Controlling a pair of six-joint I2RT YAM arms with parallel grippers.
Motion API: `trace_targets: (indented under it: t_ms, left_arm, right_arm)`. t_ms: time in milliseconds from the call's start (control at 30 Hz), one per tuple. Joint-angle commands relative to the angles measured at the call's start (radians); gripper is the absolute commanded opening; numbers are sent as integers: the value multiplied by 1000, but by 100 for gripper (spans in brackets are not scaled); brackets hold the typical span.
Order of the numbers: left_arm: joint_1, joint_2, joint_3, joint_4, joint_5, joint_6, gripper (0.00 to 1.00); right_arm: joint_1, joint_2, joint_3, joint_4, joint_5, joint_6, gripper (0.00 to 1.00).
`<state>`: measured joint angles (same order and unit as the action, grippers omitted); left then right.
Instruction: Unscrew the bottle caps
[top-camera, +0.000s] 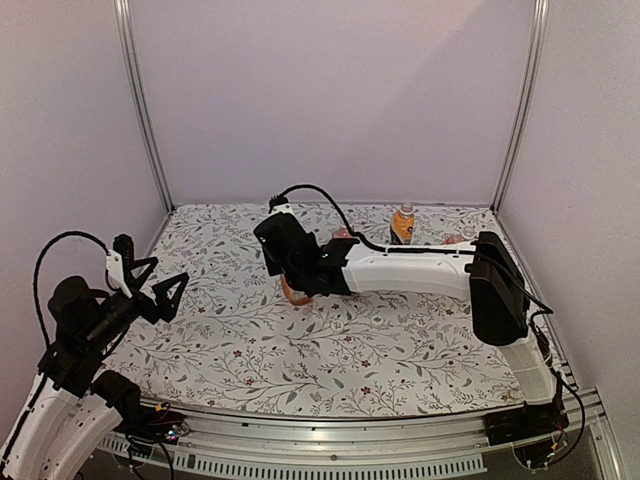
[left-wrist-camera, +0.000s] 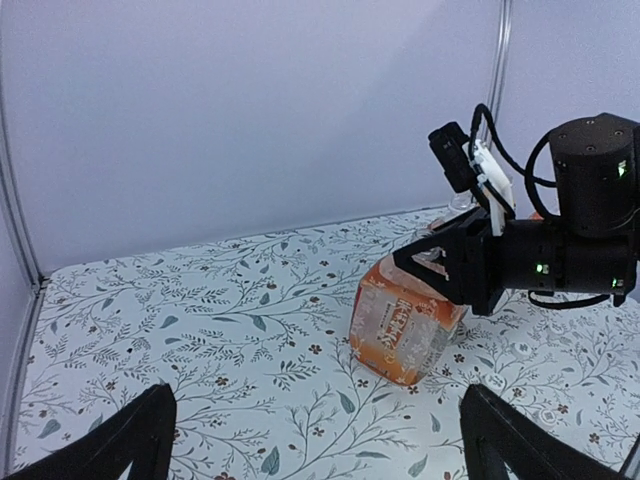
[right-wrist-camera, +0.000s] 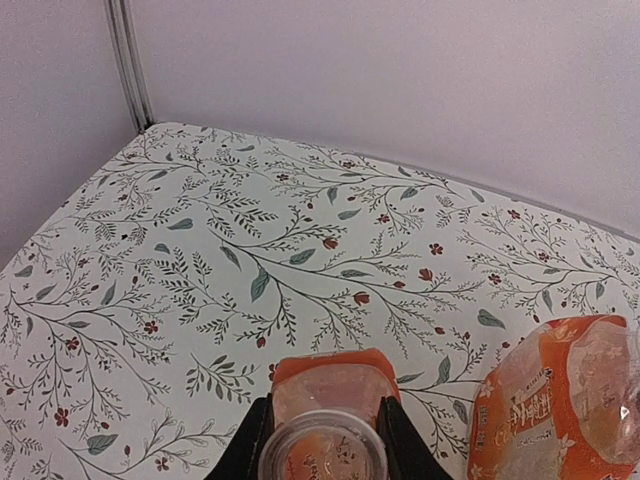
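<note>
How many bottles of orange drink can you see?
3 for sure. The gripped bottle sits in the right end effector; a second bottle is just beside it; an upright bottle stands at the back. Another may hide behind the right arm.

Plain pale lilac walls (top-camera: 330, 90) are enclosing the surface (top-camera: 230, 350), which is wearing a white covering printed with leafy sprigs and small red flowers. Silver metal posts (top-camera: 142, 100) are standing in both back corners.

Small pale cap (top-camera: 404, 208), seated atop upright orange bottle (top-camera: 402, 230), far back
</note>
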<state>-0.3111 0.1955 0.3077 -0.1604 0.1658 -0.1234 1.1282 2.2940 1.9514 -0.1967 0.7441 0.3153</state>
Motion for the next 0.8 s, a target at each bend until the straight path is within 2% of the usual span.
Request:
trace_targets:
  t_ms: [0,33,100,167,233,333,433,467,500,633,767]
  left_arm:
    - [12,-4,4,-10,25,8,99]
    - [13,-2,3,-9,29,8,100]
    - [13,-2,2,-6,42,8,99]
    - [12,-4,2,-6,56,7,100]
    - [12,-3,4,-6,63,5,100]
    - [13,-6,4,-6,67,7,100]
    - [14,-6,2,-5,73,5,100]
    - [14,-6,2,-4,76,5,100]
    - [14,-6,2,-3,79,5,99]
    - [14,-7,2,-4,84,5,100]
    - [15,-8,2,-4,86,5,100]
  right_arm:
    - [-9,4,-42,10,-20,65,0]
    - [-10,-1,-48,10,-22,70,6]
    - [-8,-11,-54,9,-25,69,33]
    - [-8,-23,-52,5,-28,58,53]
    - [-7,-33,-49,-1,-24,44,68]
    - [-8,-47,-42,-8,-19,16,85]
    - [-8,-64,-34,-18,-26,-14,90]
    - [-8,-70,-31,-23,-26,-20,97]
    - [-8,-73,-25,-30,-26,-29,99]
    - [-8,-88,-1,-56,-33,-55,99]
    - [-9,-128,24,-69,-103,-107,99]
